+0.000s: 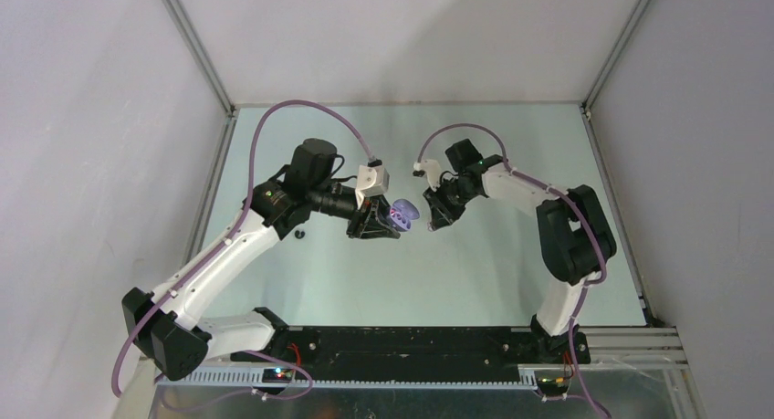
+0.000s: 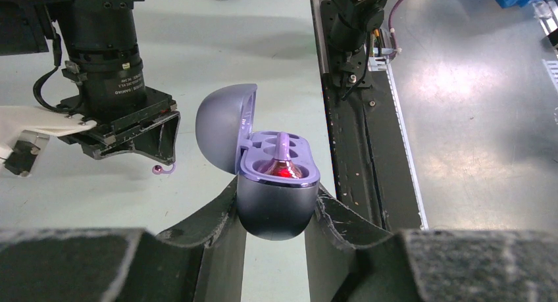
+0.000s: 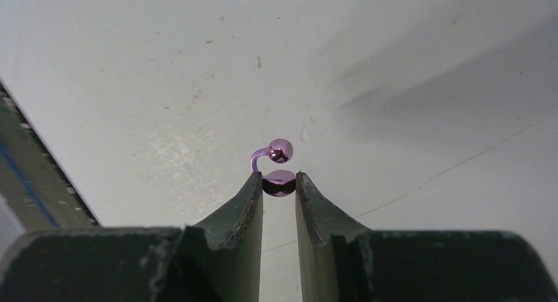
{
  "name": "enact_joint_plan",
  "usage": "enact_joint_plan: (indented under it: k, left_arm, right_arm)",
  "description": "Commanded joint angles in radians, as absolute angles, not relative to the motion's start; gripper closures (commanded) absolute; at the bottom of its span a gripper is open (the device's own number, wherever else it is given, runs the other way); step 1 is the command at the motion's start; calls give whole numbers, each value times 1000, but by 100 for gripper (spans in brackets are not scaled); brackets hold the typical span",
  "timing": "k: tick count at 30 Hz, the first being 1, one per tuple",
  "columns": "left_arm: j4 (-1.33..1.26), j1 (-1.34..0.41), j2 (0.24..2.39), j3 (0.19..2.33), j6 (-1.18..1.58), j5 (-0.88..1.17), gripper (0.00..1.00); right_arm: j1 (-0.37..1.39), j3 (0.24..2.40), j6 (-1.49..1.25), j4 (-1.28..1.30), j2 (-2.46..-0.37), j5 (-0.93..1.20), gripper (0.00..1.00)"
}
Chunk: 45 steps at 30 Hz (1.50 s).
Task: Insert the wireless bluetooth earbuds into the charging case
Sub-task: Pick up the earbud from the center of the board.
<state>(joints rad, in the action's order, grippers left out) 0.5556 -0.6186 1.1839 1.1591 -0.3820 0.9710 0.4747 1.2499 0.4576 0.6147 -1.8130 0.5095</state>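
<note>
A pale green table (image 1: 402, 282) is lying inside white walls (image 1: 91, 118), with metal posts (image 1: 196, 49) rising from the table's far corners. A black rail (image 1: 402, 341) is running along the table's near edge, with a grey slotted strip (image 1: 365, 378) and a shiny metal sheet (image 1: 411, 403) lying nearer still

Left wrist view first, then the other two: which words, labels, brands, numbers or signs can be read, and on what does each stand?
No text can be quoted from any view.
White print on the black round wrist section of the right arm, left wrist view: too small and blurred to read.
On the charging case: no print visible.
On the earbud, right wrist view: no print visible.
Top external view: nothing legible.
</note>
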Motion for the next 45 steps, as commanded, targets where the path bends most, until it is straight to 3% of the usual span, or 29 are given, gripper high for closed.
enact_joint_plan:
  k: [1,6,14,24,33,45]
  left_arm:
    - [538,-614,1164,1161,-380,967,92]
    - [536,-613,1171,1161,-378,971,92]
    - [531,-614,1169,1159,-373,973,91]
    - [532,-614,1160,1154,-377,972,91]
    - [539,-614,1160,1165,-379,973,91]
    - [537,-612,1139,1154,-381,963,91]
  right_arm:
    - [429,1309,328,669,-1842,640,77]
    - [367,1328,257,698,-1884,595,77]
    - [377,1323,217,711,-1911,352,77]
    - [481,1322,294,692,-1819,96,50]
    - [621,1267,375,652,-1729,-37,54]
    - [671,1244,358,671,-1801,-21,60]
